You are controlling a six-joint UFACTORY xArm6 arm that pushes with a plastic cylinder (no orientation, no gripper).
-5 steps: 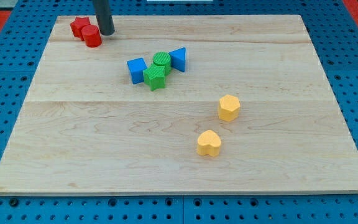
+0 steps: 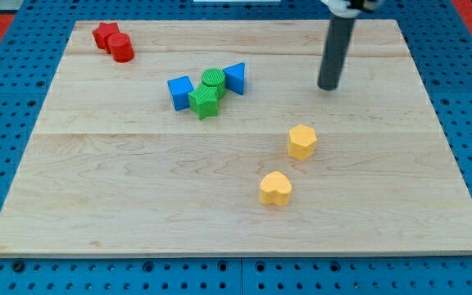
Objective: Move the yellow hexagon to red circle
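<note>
standing over the wooden table top (image 2: 97, 180), counting left to right: red star block (image 2: 103, 34), one, touching red circle block (image 2: 122, 48), one. blue blocks, two (image 2: 180, 91) (image 2: 235, 77); green blocks, two (image 2: 206, 101) (image 2: 213, 79). yellow heart block (image 2: 275, 188), one; yellow hexagon block (image 2: 301, 141), one, untouched, well apart from the red circle. my tip (image 2: 329, 86), no jaws, grasping nothing, has swung from the red pair to just above-right of the hexagon: likely lining up a leftward push.

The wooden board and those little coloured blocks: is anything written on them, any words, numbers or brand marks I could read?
None: no readable text in this view.
The wooden board, the yellow hexagon, the red circle and the other blocks are plain.
The dark rod ending in my tip shows no label.
</note>
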